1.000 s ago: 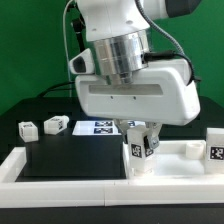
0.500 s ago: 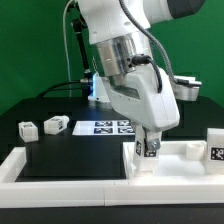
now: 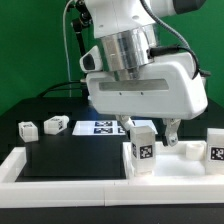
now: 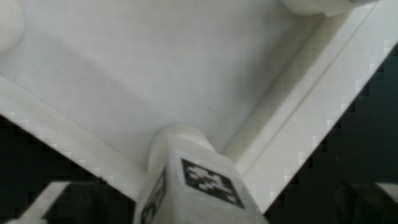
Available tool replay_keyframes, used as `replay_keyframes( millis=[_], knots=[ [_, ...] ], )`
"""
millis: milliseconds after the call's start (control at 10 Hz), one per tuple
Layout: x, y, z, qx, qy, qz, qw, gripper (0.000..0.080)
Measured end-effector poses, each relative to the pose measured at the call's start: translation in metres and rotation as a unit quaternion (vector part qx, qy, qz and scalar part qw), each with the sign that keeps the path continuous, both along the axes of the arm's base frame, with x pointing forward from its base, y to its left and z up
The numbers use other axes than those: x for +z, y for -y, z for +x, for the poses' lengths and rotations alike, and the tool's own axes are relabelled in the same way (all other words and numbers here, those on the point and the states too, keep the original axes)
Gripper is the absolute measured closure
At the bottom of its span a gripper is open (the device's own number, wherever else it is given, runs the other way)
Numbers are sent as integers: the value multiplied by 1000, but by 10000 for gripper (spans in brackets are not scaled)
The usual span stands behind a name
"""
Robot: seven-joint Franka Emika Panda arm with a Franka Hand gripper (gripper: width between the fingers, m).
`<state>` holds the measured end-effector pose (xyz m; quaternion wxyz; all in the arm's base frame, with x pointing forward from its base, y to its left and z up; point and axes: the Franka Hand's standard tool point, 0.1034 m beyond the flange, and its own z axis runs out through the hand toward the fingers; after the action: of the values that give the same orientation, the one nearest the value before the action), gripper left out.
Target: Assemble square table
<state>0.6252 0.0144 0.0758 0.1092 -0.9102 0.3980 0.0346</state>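
Jaws: released, as far as you can judge. The gripper hangs just above the upright leg, and one dark finger stands clear of it on the exterior view's right. The wrist view shows nothing pressing on the leg.
Square top: the white square top lies along the counter's front edge, towards the corner on the exterior view's right, raised rim up.
Upright leg: it stands at the top's corner nearest the middle of the front edge, tag facing the exterior camera. You cannot tell how deeply it is seated.
Risk, loose seat: if the leg is only part-way in its socket, a brush from a finger as you rise or re-grip could tip it or cock it sideways.
Risk, sliding top: nothing visible clamps the top, so a twist on the leg could drag it along the counter.
Risk, off-centre grip: closing on one edge would tilt the leg instead of turning it.
Second leg: the second leg stands near the top's edge on the exterior view's right; whether it is fitted is unclear.
Loose legs: the first loose leg and the other loose leg sit towards the counter's back edge, well apart from the top.
Marker board: the marker board lies flat by the back edge, beside those legs.
Obstruction: the fingers and the upright leg hide only small parts of the top.
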Motion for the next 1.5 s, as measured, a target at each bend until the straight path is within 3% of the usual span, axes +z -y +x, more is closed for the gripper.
replay_keyframes(
  millis=[200,500,900,1000,1100,1300,1500],
  knots=[
    [0,3,0,111,24,-9,993,151],
    [0,8,5,328,77,-39,941,150],
    [0,6,5,298,73,-35,951,177],
    [0,4,6,260,67,-30,963,357],
    [-1,8,5,230,59,-31,971,488],
    [-3,12,4,125,55,-34,990,496],
    [-4,15,3,0,35,-16,999,497]
  ],
)
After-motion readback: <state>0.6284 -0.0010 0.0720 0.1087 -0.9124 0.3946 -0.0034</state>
